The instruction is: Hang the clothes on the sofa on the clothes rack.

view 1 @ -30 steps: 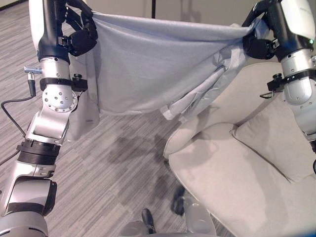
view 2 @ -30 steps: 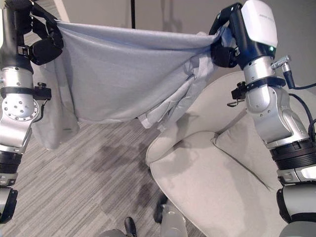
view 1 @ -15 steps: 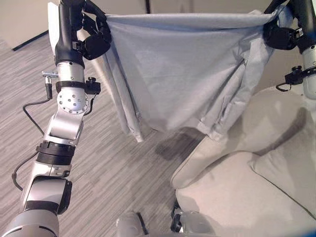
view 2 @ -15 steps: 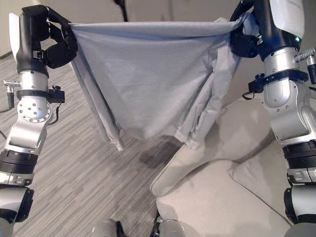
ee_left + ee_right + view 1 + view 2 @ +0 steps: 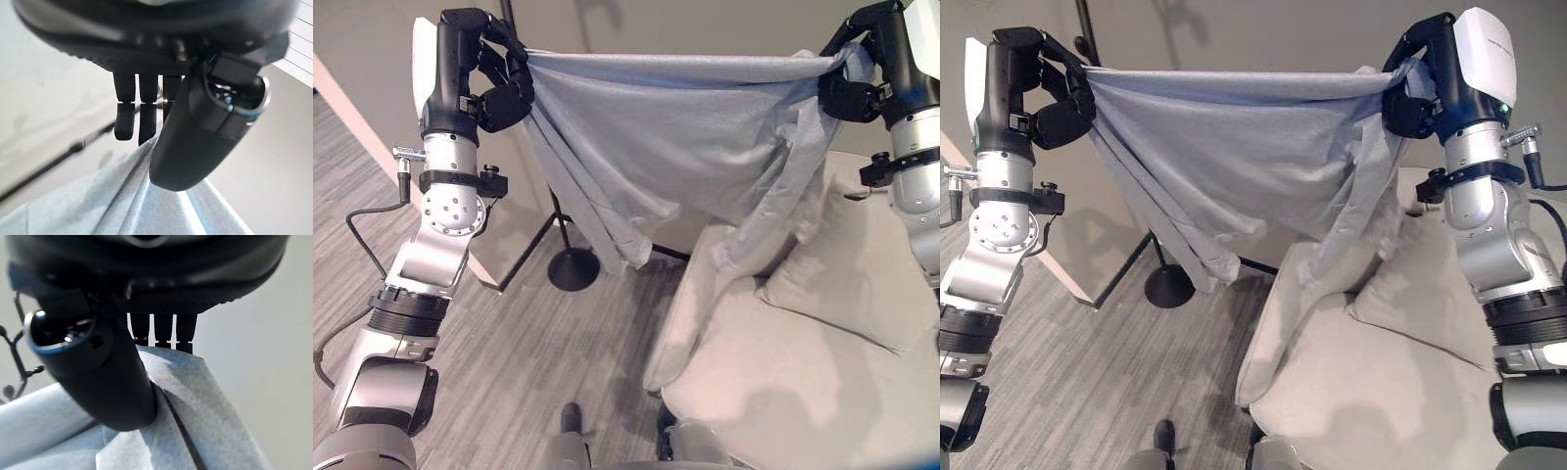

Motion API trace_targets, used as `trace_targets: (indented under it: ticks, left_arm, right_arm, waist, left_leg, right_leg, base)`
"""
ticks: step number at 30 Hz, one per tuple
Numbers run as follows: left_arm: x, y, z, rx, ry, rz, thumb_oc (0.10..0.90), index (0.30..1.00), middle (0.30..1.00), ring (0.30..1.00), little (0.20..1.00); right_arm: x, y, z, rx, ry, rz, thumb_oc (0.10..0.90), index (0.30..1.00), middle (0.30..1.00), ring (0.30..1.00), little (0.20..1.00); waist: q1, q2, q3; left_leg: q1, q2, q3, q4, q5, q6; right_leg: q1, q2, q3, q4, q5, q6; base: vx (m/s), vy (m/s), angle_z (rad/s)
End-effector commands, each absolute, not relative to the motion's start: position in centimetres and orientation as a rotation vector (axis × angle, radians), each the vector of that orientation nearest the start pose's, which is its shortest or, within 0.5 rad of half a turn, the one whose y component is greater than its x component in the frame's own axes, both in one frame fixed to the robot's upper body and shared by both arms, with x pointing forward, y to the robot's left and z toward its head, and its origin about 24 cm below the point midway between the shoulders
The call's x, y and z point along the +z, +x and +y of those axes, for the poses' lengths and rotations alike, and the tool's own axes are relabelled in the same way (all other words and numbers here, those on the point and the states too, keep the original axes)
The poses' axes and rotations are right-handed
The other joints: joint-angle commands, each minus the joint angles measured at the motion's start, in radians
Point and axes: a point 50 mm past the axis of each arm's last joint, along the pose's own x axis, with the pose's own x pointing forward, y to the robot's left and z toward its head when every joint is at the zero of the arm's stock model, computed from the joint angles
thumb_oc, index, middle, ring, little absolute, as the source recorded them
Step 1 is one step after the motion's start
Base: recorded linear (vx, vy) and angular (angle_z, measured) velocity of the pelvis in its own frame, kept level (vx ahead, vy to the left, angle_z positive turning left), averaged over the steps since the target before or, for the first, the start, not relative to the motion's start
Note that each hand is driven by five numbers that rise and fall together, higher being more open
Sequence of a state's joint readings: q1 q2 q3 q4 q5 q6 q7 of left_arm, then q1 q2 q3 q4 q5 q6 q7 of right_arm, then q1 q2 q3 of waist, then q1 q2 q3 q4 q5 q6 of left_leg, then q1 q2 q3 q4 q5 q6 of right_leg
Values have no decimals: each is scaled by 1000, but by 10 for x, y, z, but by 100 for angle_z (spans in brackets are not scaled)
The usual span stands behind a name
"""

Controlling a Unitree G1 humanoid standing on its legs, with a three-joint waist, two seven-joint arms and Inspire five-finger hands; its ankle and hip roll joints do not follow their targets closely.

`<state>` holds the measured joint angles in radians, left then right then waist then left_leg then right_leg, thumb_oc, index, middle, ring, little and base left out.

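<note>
A pale grey-blue garment (image 5: 675, 147) hangs stretched between my two raised hands, its lower edge and sleeves drooping toward the sofa. My left hand (image 5: 499, 93) is shut on the garment's left upper corner; its wrist view shows the thumb (image 5: 195, 142) pinching the cloth (image 5: 146, 205) against the fingers. My right hand (image 5: 852, 93) is shut on the right upper corner, thumb (image 5: 102, 377) pressed onto the fabric (image 5: 186, 396). A black clothes rack pole (image 5: 1087, 29) rises behind the garment, and its round base (image 5: 573, 269) stands on the floor.
A beige sofa (image 5: 783, 382) with a loose cushion (image 5: 857, 284) fills the lower right. Grey striped carpet (image 5: 509, 362) lies at lower left. A plain wall (image 5: 1234, 29) is behind the rack, with a pale board edge (image 5: 352, 127) slanting at far left.
The camera has swung, bringing the wall, the rack pole and its base into view. Both hands still hold the garment spread wide and high; its hem now hangs nearer the sofa.
</note>
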<state>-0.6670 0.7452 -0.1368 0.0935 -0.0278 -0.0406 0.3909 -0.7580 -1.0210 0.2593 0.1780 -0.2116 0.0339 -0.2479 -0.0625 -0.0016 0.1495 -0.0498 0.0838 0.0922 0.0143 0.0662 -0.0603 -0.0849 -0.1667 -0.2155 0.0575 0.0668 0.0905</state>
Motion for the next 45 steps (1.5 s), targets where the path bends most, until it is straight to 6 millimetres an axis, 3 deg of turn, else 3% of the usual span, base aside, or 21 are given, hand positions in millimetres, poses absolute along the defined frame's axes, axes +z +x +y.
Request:
trace_targets:
  ticks: [1,5,6,7,8,11,14,15,19,21,25,26,30,32,33,35,37,39,41,43,45]
  left_arm:
    - [322,292,235,441,643,-1017,400,300,300,300,300]
    - [326,293,234,446,643,-1030,400,300,300,300,300]
    - [326,292,235,453,639,-1032,400,300,300,300,300]
    - [327,290,238,463,648,-1025,400,300,300,300,300]
    - [328,290,239,465,659,-1022,400,300,300,300,300]
    - [326,286,251,500,678,-999,400,300,300,300,300]
    - [323,280,267,547,695,-970,400,300,300,300,300]
    - [319,278,274,568,683,-958,400,300,300,300,300]
    - [319,277,278,584,672,-954,400,300,300,300,300]
    - [320,279,274,580,646,-966,400,300,300,300,300]
    - [323,278,265,553,592,-1008,400,300,300,300,300]
    - [326,277,262,558,585,-1033,400,300,300,300,300]
    - [331,274,260,578,533,-1077,400,300,300,300,300]
    - [335,272,258,583,517,-1101,400,300,300,300,300]
    - [339,272,255,573,510,-1123,400,300,300,300,300]
    - [342,273,246,544,501,-1140,400,300,300,300,300]
    - [347,272,235,503,510,-1179,400,300,300,300,300]
    - [348,271,232,498,510,-1191,400,300,300,300,300]
    - [353,263,226,499,527,-1244,400,300,300,300,300]
    - [354,262,223,491,522,-1256,400,300,300,300,300]
    - [353,262,221,476,497,-1258,400,300,300,300,300]
  right_arm:
    - [337,319,-237,-393,-1176,-814,400,300,300,300,300]
    - [344,326,-221,-366,-1154,-848,400,300,300,300,300]
    - [344,328,-216,-353,-1142,-854,400,300,300,300,300]
    - [344,331,-204,-318,-1126,-870,400,300,300,300,300]
    - [347,332,-197,-303,-1123,-886,400,300,300,300,300]
    - [354,333,-187,-288,-1100,-919,400,300,300,300,300]
    - [353,334,-188,-302,-1091,-912,400,300,300,300,300]
    - [352,336,-187,-302,-1058,-907,400,300,300,300,300]
    - [358,334,-187,-311,-1071,-928,400,300,300,300,300]
    - [363,331,-194,-347,-1063,-935,400,300,300,300,300]
    - [366,324,-204,-378,-1064,-942,400,300,300,300,300]
    - [367,320,-200,-354,-1083,-968,400,300,300,300,300]
    - [366,315,-202,-339,-1089,-986,400,300,300,300,300]
    - [366,314,-200,-329,-1099,-993,400,300,300,300,300]
    - [372,311,-204,-352,-1120,-999,400,300,300,300,300]
    - [370,312,-206,-357,-1146,-983,400,300,300,300,300]
    - [368,312,-211,-396,-1165,-964,400,300,300,300,300]
    - [368,310,-208,-401,-1171,-979,400,300,300,300,300]
    - [367,308,-204,-406,-1146,-1009,400,300,300,300,300]
    - [364,309,-206,-414,-1141,-1000,400,300,300,300,300]
    - [364,308,-204,-410,-1121,-1013,400,300,300,300,300]
  waist:
    - [56,-32,-96]
    - [75,-34,-78]
    - [85,-29,-69]
    - [118,-8,-57]
    - [119,-1,-54]
    - [147,-10,-55]
    - [186,-46,-80]
    - [196,-63,-96]
    - [206,-68,-97]
    - [209,-79,-67]
    - [200,-83,-45]
    - [195,-91,-52]
    - [176,-96,-66]
    - [169,-84,-72]
    - [162,-73,-78]
    - [146,-50,-97]
    - [133,-38,-106]
    - [132,-36,-97]
    - [139,-15,-75]
    - [129,-10,-70]
    - [131,-1,-60]
  left_leg:
    - [130,-17,33,-102,-123,-37]
    - [137,-55,65,-102,-132,-9]
    - [138,-53,80,-102,-130,-4]
    - [137,-41,134,-102,-128,0]
    - [144,-36,131,-102,-140,0]
    - [135,-47,170,-102,-123,7]
    - [134,-53,199,-102,-115,-15]
    - [132,-44,204,-102,-108,-27]
    - [140,-46,205,-96,-95,-31]
    - [71,-42,196,41,-127,-46]
    - [-6,35,182,156,-146,-78]
    - [-4,96,130,127,-131,-86]
    - [18,231,31,41,-31,-108]
    - [31,256,-24,21,-20,-129]
    - [15,247,-67,18,-20,-141]
    - [32,211,-62,-38,-61,-152]
    - [81,96,-28,-102,-98,-108]
    - [94,62,-4,-102,-113,-89]
    - [122,-1,45,-102,-139,-40]
    - [126,-12,39,-102,-140,-30]
    - [126,-33,44,-102,-131,-13]
  right_leg:
    - [150,-65,22,-132,12,94]
    - [99,-112,29,-64,73,114]
    - [78,-126,-8,-17,74,110]
    - [87,-154,-180,80,21,75]
    - [104,-145,-220,165,-37,69]
    - [114,-106,-301,297,-88,69]
    - [172,-40,-336,96,-160,41]
    - [211,10,-293,-39,-134,35]
    - [233,46,-259,-142,-101,34]
    - [235,38,-266,-145,-105,26]
    - [235,15,-281,-145,-100,25]
    - [231,-5,-268,-145,-98,31]
    - [222,-50,-256,-143,-92,41]
    - [230,-64,-238,-141,-91,56]
    - [241,-82,-231,-143,-82,70]
    - [252,-125,-235,-137,-45,99]
    - [199,-255,-240,-58,104,122]
    - [170,-299,-259,-15,166,124]
    - [142,-340,-291,76,156,113]
    - [118,-314,-241,144,109,91]
    - [89,-236,-213,223,9,54]
  base:
    - [15,352,-35]
    - [-16,211,-29]
    - [-143,296,-40]
    - [-94,284,-72]
    - [-83,250,-96]
    - [-48,114,-41]
    - [-33,-129,-53]
    - [-6,-168,-53]
    - [17,-69,-38]
    - [-113,-35,-19]
    - [-50,103,3]
    - [66,242,-12]
    - [56,329,-4]
    - [162,418,-22]
    - [215,555,-11]
    - [226,579,-7]
    - [154,714,19]
    - [46,508,-1]
    - [42,723,-31]
    - [18,383,-32]
    - [40,214,-3]
